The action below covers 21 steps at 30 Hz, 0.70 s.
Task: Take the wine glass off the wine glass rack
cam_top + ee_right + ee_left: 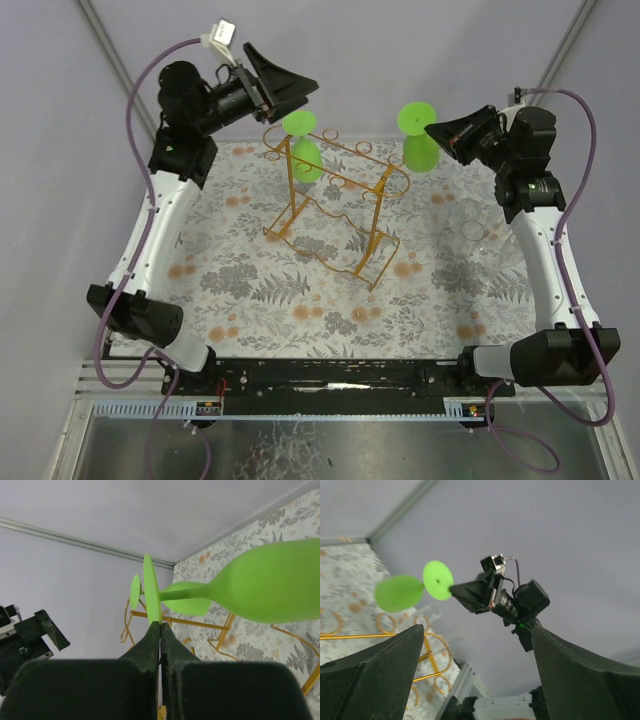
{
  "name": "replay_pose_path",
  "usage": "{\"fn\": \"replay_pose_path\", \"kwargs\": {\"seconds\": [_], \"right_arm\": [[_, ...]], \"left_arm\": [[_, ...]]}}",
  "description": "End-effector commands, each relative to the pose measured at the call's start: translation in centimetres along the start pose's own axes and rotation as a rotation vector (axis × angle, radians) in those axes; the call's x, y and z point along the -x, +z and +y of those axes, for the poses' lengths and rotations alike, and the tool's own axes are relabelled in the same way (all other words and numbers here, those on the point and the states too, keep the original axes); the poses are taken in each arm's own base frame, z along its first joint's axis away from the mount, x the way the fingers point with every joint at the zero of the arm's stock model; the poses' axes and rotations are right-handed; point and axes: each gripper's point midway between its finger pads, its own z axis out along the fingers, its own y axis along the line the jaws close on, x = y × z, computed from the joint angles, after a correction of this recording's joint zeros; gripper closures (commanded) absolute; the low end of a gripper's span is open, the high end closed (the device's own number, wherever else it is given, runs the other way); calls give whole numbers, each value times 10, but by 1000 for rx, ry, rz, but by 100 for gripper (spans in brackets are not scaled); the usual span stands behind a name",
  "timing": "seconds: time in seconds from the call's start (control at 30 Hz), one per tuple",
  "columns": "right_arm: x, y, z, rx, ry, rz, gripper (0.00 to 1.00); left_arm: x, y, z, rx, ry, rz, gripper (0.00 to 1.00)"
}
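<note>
The golden-orange wine glass rack (335, 212) stands mid-table. One green wine glass (306, 157) hangs upside down at its far left end, base (297, 123) up. My right gripper (433, 129) is shut on the rim of the base of a second green wine glass (421, 150), which it holds upside down in the air just right of the rack's far end. In the right wrist view the jaws (160, 625) pinch that base (151, 592), with the bowl (270, 587) at the right. My left gripper (303, 92) is open and empty just above the hanging glass's base. It also shows in the left wrist view (477, 630).
Clear glasses (470, 232) stand on the floral tablecloth (260, 290) at the right, under my right arm. Grey walls close in behind the table. The left wrist view shows the rack's curled loops (427, 652) and the held glass (400, 592).
</note>
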Motion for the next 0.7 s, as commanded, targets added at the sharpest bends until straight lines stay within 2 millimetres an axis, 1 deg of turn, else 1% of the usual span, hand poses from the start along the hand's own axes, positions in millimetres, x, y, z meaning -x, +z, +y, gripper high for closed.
{"fn": "replay_pose_path", "kwargs": {"seconds": [0.0, 0.13, 0.23, 0.33, 0.47, 0.67], "right_arm": [[34, -28, 74, 208, -173, -154, 100], [32, -51, 98, 273, -252, -172, 100], [25, -64, 107, 305, -296, -174, 100], [17, -75, 113, 346, -317, -167, 100], [9, -83, 116, 372, -327, -150, 100], [1, -87, 114, 376, -332, -122, 100]], "left_arm": [[-24, 28, -35, -126, -58, 103, 14], [-43, 52, -43, -165, -79, 167, 15], [-54, 66, -41, -175, -96, 194, 15], [-62, 78, -38, -181, -108, 216, 15], [-74, 90, -36, -192, -119, 244, 15], [-91, 100, -51, -237, -126, 278, 15]]}}
